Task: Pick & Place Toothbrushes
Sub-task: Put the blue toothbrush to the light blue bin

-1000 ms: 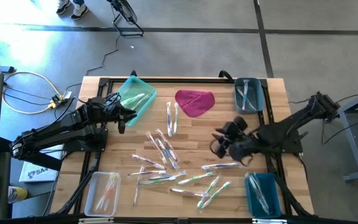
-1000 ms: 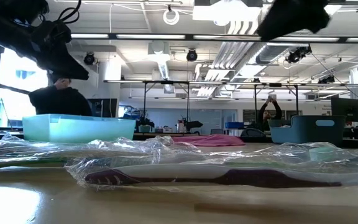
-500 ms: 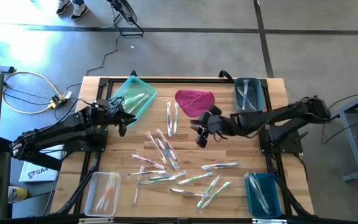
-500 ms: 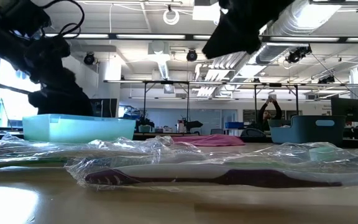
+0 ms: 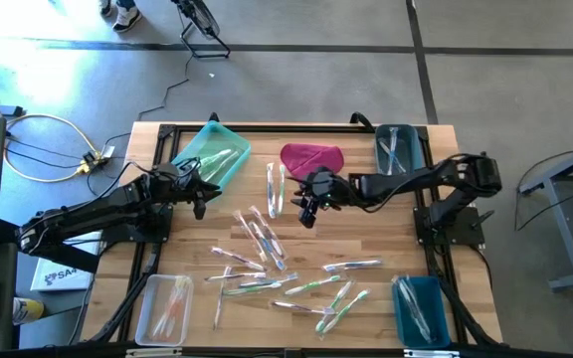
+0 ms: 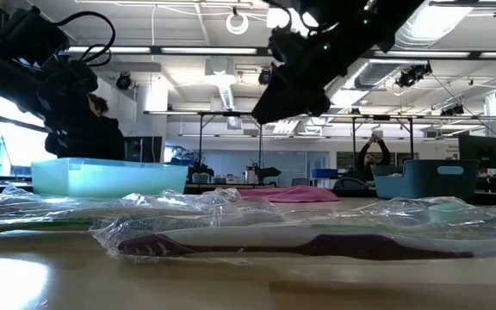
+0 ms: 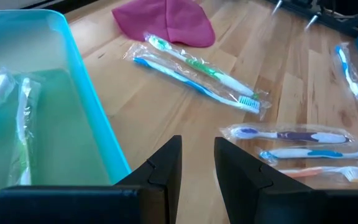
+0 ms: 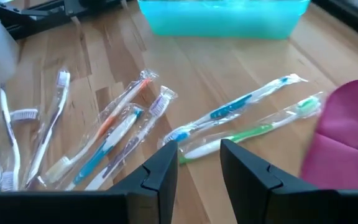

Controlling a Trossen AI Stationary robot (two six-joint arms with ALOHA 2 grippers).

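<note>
The right claw (image 5: 307, 213), fingers apart and empty, hangs just beside the magenta cloth (image 5: 311, 162); descending here it may snag two overlapping wrapped toothbrushes (image 8: 241, 124) together

A pale wooden slatted table (image 5: 436, 164) carries it all. Wrapped toothbrushes (image 5: 267, 249) lie scattered mid-table beside a magenta cloth (image 5: 311, 162). Four plastic bins (image 5: 211, 154) sit at the corners.

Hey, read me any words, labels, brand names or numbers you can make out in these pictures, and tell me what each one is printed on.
"SA": only these letters can be made out, on a white box or sheet on the floor beside the table's left edge, in the high view; the rest is hidden by the left arm.
Toothbrushes: no print readable on the wrappers or handles.
Bins, magenta cloth, table: no text to be seen.
</note>
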